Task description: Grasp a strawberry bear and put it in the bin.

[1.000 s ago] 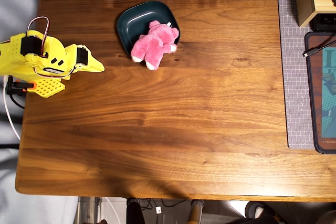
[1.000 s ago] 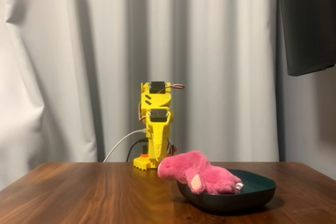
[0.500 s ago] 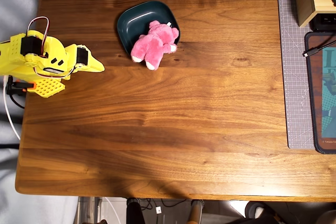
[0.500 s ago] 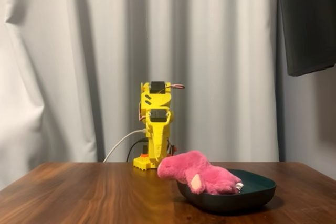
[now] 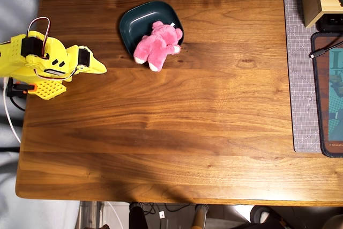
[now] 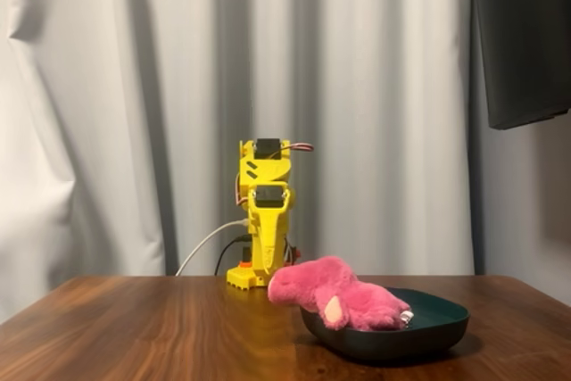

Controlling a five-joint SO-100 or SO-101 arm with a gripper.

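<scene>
Presently the gripper (image 5: 99,68) is sitting folded back at the table's left edge in the overhead view, its yellow fingers (image 5: 94,66) lying together in a closed point with nothing between them. The strawberry bear (image 5: 157,45) is lying well apart from them, at about 2 o'clock from the fingertip, touching no part of the arm. It is resting half in the bin (image 5: 138,22): head end over the dish's right side, rump and legs overhanging the rim onto the wooden table (image 5: 177,127). In the fixed view the bear (image 6: 337,294) is draping over the near left rim of the bin (image 6: 437,322). There the gripper is hiding behind the upright arm, so its fingers are not making out. A grey cutting mat (image 5: 300,68) is running cut off at the right edge.
</scene>
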